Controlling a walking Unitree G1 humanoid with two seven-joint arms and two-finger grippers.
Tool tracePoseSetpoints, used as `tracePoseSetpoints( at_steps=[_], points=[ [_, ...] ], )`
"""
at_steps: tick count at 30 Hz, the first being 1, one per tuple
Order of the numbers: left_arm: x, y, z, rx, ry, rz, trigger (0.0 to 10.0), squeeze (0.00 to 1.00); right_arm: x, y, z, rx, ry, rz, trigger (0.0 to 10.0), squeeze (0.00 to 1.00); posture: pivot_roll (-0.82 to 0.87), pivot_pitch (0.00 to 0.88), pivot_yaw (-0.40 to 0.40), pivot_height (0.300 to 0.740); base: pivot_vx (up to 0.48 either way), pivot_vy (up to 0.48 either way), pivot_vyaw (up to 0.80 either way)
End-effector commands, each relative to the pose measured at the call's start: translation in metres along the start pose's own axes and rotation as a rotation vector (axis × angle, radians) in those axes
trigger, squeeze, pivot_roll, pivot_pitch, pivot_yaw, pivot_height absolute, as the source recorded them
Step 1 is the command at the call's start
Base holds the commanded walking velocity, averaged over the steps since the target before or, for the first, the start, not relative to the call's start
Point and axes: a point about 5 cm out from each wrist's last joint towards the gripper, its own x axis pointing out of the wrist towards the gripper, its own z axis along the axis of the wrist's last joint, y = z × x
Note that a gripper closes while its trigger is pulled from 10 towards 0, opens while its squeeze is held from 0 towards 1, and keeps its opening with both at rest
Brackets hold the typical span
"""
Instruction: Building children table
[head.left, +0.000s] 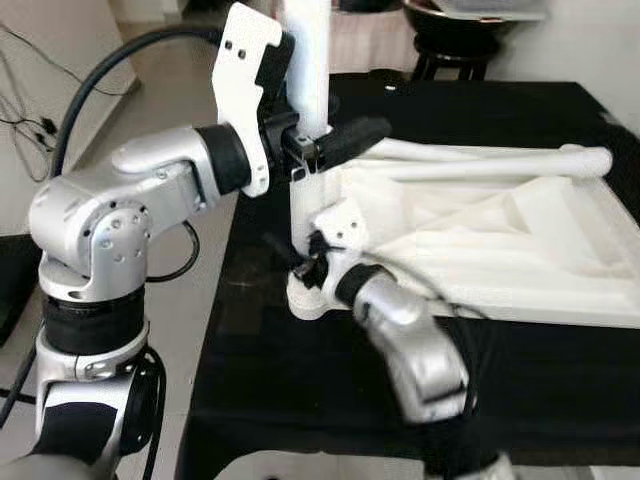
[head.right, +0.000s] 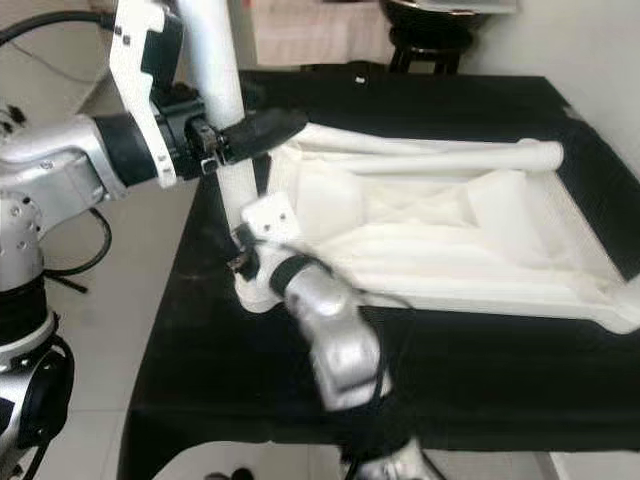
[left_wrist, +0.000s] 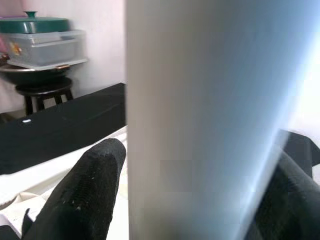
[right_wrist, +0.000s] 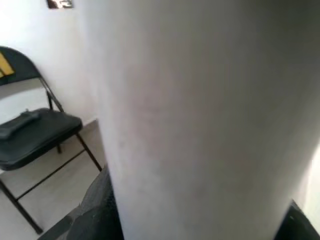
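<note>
Left claw (head.left: 330, 140) clamped narrow around an upright white table leg (head.left: 308, 70), black fingers (left_wrist: 85, 195) pressed to either side of it. Right claw (head.left: 305, 262) low on the same leg near its foot, fingers flanking the tube in the wrist view; grip state there: cannot tell. Leg standing at the near left corner of an upturned white children's table top (head.left: 520, 250), lying on a bench draped in black cloth (head.left: 300, 400). Second white leg (head.left: 500, 160) lying flat along the top's far edge. Beyond the bench, a dark stool (left_wrist: 45, 92) carrying stacked containers with a green lid (left_wrist: 35, 24). Folding chair (right_wrist: 35, 135) on the tiled floor beside.
</note>
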Motion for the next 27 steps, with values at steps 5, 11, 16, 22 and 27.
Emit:
tracePoseSetpoints(
  at_steps=[5,11,16,22,27],
  points=[
    [0.001,0.005,-0.006,-0.02,0.024,-0.001,10.0,0.0,0.005,0.005,-0.023,0.038,0.126,-0.007,0.0,0.0,0.01,0.202,-0.025,0.74,0.0,0.0,0.0],
    [0.002,0.009,-0.009,-0.021,0.05,-0.001,0.0,0.0,-0.002,0.011,-0.017,0.04,0.146,-0.057,0.0,0.0,0.02,0.199,-0.024,0.74,0.0,0.0,0.0],
    [0.001,0.008,-0.011,-0.013,0.063,-0.034,0.0,0.0,-0.003,0.016,-0.016,0.051,0.146,-0.052,0.0,0.0,0.02,0.2,-0.017,0.74,0.0,0.0,0.0],
    [0.001,0.007,-0.011,-0.008,0.063,-0.052,0.0,0.0,-0.002,0.016,-0.016,0.059,0.146,-0.053,0.0,0.0,0.03,0.201,-0.017,0.74,0.0,0.0,0.0],
    [0.005,-0.001,-0.008,0.005,0.06,-0.09,0.0,0.0,0.002,0.014,-0.017,0.129,0.147,-0.055,10.0,0.0,0.03,0.204,-0.012,0.74,0.0,0.0,0.0]
  ],
)
